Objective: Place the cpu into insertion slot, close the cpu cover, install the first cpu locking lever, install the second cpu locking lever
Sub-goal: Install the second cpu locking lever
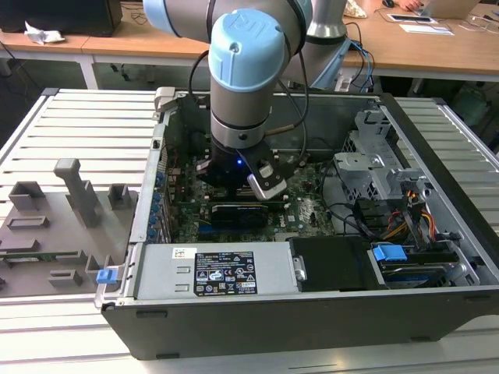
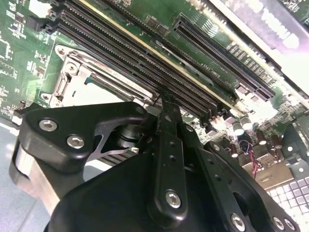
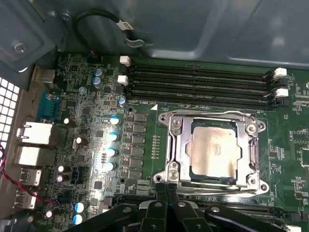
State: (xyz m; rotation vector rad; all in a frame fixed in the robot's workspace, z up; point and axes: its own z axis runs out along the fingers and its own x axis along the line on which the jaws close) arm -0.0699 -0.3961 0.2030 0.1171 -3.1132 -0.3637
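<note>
In the first wrist view the cpu, a dull silver-grey square, lies in the insertion slot on the green motherboard. The silvery cpu cover lies flat around it, its open centre showing the chip's face. A thin wire lever runs along the socket edge nearest the gripper. My gripper is shut, fingertips together at that edge near a socket corner, with nothing visible between them. In the second wrist view the shut gripper points at the board beside the socket. In the exterior view the gripper reaches down into the computer case.
Long black memory slots run beside the socket, under the case wall. Rear ports and capacitors crowd one board edge. The exterior view shows a black card, the power supply, a drive cage and a grey fixture plate.
</note>
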